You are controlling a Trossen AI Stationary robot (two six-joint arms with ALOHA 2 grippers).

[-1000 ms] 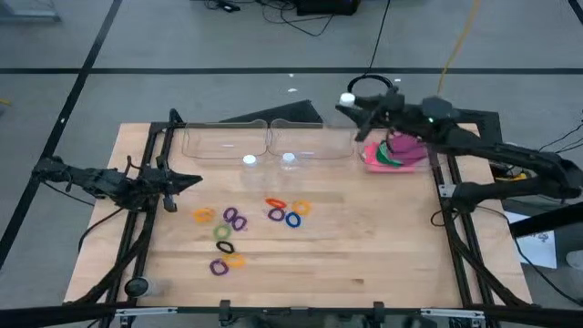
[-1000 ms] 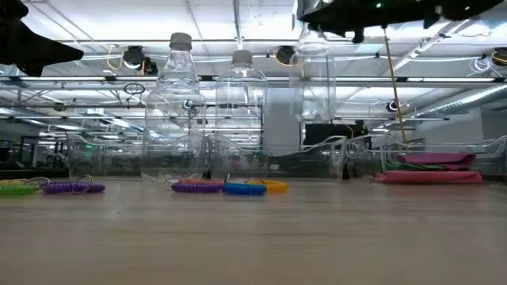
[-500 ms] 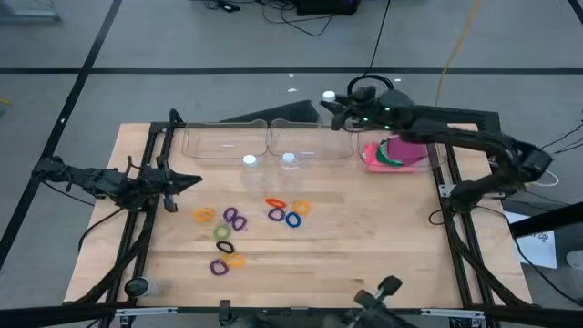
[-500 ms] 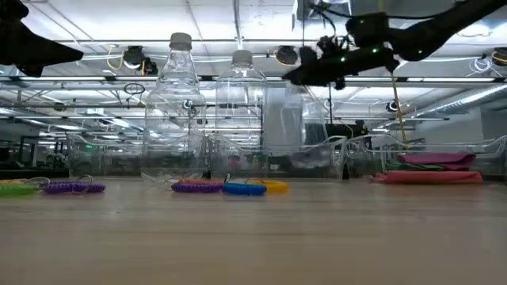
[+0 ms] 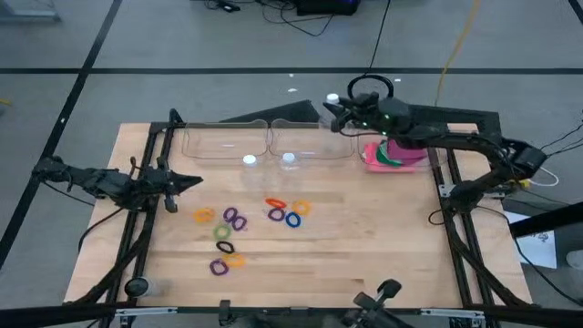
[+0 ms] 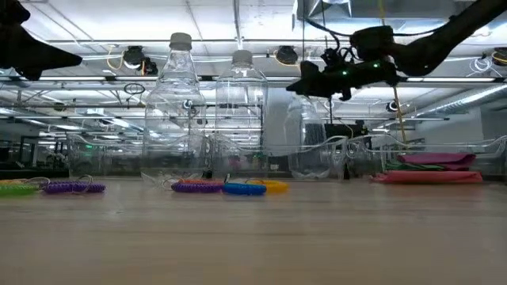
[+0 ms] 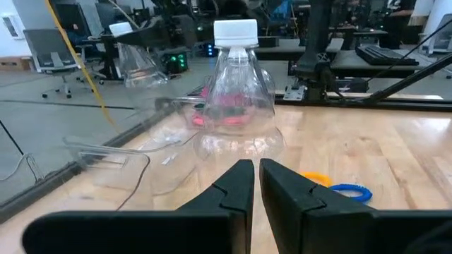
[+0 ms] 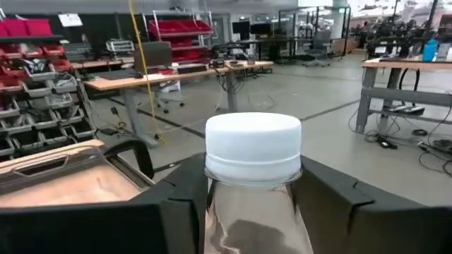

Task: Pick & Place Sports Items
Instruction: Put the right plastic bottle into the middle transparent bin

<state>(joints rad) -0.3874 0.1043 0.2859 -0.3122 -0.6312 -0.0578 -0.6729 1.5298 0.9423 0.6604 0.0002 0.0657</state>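
My right gripper point(image 5: 339, 111) hangs over the table's far edge, shut on a clear plastic bottle point(image 6: 305, 138) with a white cap point(image 8: 253, 148). The sports items lie apart from it. A stack of flat pink, green and purple pieces point(image 5: 396, 153) lies flat at the far right. Several small coloured rings point(image 5: 228, 228) lie scattered on the wood, with more point(image 5: 287, 212) toward the middle. My left gripper point(image 5: 187, 180) is shut and holds nothing, level above the table's left side. My right gripper pinches the bottle's neck point(image 8: 253, 189) just under the white cap, one finger point(image 8: 180, 204) on each side. The fingers come in level from the table's right. The bottle hangs upright below them. Whether its base rests on anything, I cannot tell.
Two more clear bottles point(image 5: 249, 161) point(image 5: 289, 159) stand upright in front of two clear plastic bins point(image 5: 223, 141) point(image 5: 310, 141) along the far edge. Bare wood lies at the near side and right of the rings.
My right gripper has come down and gone toward the table's left along the far edge, carrying the bottle. The bottle has sunk from high above the bins to just behind them and stays upright. The move has slowed in the last half second.
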